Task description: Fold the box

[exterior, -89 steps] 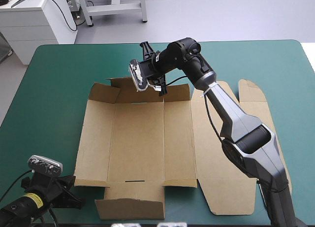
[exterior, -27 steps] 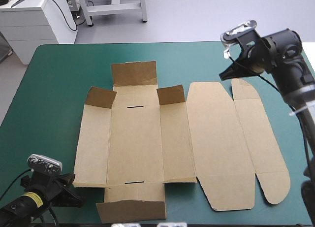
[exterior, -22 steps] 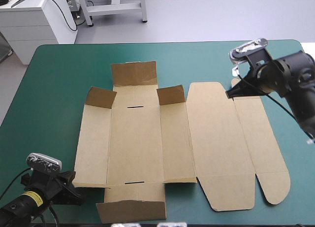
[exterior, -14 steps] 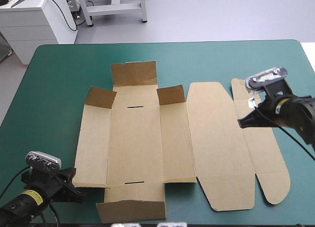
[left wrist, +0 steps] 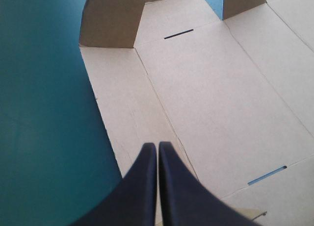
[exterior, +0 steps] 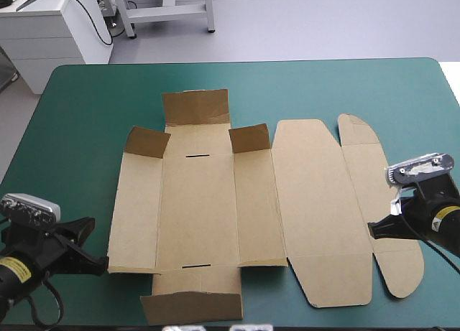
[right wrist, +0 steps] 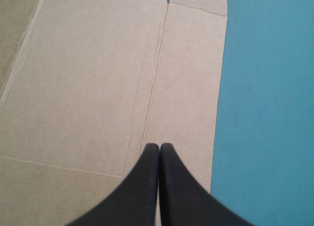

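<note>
Box (exterior: 215,209) lying mostly flat on the teal-green cover (exterior: 79,144), far flaps (exterior: 195,107) standing.
Left gripper (left wrist: 157,145) and right gripper (right wrist: 159,145) hovering pinched closed over opposite outer panels; likely best sliding the tips under each edge, then lifting evenly.

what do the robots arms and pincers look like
The left arm and right arm are black, each with a small yellow label near the wrist. The left pincer and right pincer each have two broad black fingers, curved like fins, narrowing to a tip.
</note>
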